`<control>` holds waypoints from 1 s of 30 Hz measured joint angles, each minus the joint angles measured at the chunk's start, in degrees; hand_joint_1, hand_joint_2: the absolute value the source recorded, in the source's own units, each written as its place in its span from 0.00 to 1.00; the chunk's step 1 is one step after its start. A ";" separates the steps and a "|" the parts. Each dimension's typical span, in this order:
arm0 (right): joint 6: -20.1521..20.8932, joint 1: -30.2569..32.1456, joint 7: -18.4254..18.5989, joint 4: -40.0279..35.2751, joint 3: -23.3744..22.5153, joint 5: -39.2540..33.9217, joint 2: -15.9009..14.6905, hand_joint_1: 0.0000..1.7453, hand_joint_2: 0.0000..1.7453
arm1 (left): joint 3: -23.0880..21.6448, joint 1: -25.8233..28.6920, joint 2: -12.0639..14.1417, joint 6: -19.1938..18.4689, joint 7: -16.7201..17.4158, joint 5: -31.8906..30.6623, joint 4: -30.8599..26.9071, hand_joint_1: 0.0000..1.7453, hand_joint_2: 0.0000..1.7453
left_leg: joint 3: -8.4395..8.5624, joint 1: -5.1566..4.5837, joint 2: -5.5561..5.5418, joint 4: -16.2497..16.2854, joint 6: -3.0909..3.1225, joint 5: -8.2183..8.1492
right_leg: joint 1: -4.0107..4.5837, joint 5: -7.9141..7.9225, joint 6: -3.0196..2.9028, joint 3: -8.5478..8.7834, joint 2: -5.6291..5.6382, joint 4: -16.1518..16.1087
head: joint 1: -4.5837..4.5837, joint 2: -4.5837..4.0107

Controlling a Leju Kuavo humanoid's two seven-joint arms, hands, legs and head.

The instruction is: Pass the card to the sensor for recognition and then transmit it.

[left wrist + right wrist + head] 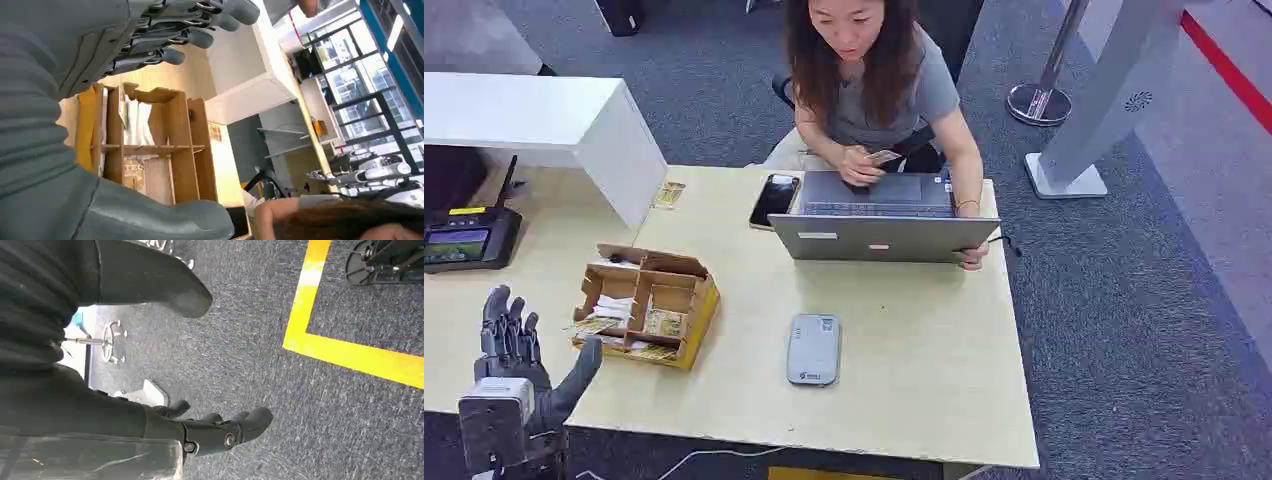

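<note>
A: Presently, item one: the robot's left hand (516, 345), raised at the near left edge of the table (904, 400), fingers spread, thumb out, holding nothing. Just right of it, the cardboard box (646, 305) with its compartments, cards (664, 323) lying inside.

B: And item two, the sensor?

A: Grey reader (814, 349), flat on the table, right of the box, well apart from the hand. Behind it a laptop (884, 218), a phone (774, 198), and a person seated at the far side.

B: Step in hand?

A: Judged as the very start: no card picked yet. The next move calls for the left hand to wait open and take the card held by the seated person.

B: The right hand?

A: The right hand (220, 432) hangs over grey carpet near a yellow line (350, 352), fingers loosely apart, nothing held.

B: Anything unclear?

A: Print on the cards is too small to read; the box walls hide part of their stacks.
</note>
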 joint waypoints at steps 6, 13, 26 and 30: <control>0.00 -0.05 0.00 0.00 0.09 0.02 0.00 0.00 1.00 | 0.20 0.36 0.00 -0.22 -0.07 -0.59 0.00 0.00 1.00 | 0.00 0.00 0.00 0.00 0.00 0.00 | 0.00 0.00 0.00 0.00 0.00 0.00 | 0.00 0.00; -0.02 -0.06 0.00 0.00 0.09 -0.02 0.00 0.00 1.00 | 0.22 0.53 -0.04 -0.24 -0.07 -0.94 0.00 0.00 1.00 | 0.00 0.00 0.00 0.00 0.00 0.00 | 0.00 0.00 0.00 0.00 0.00 0.00 | 0.00 0.00; 0.00 0.03 0.20 0.02 0.09 -0.46 0.00 0.00 1.00 | 0.26 0.61 -0.50 0.74 -0.04 -4.26 0.00 0.00 1.00 | 0.01 0.00 0.00 0.00 0.00 0.00 | 0.00 0.00 0.00 -0.01 0.00 0.00 | 0.00 0.00; 0.02 0.03 0.24 0.02 0.09 -0.24 0.00 0.00 1.00 | 0.33 -0.04 -0.70 0.43 0.66 -0.60 0.07 0.00 1.00 | 0.01 0.00 0.00 0.00 0.00 0.00 | 0.00 0.00 0.00 -0.01 -0.01 0.00 | 0.00 0.00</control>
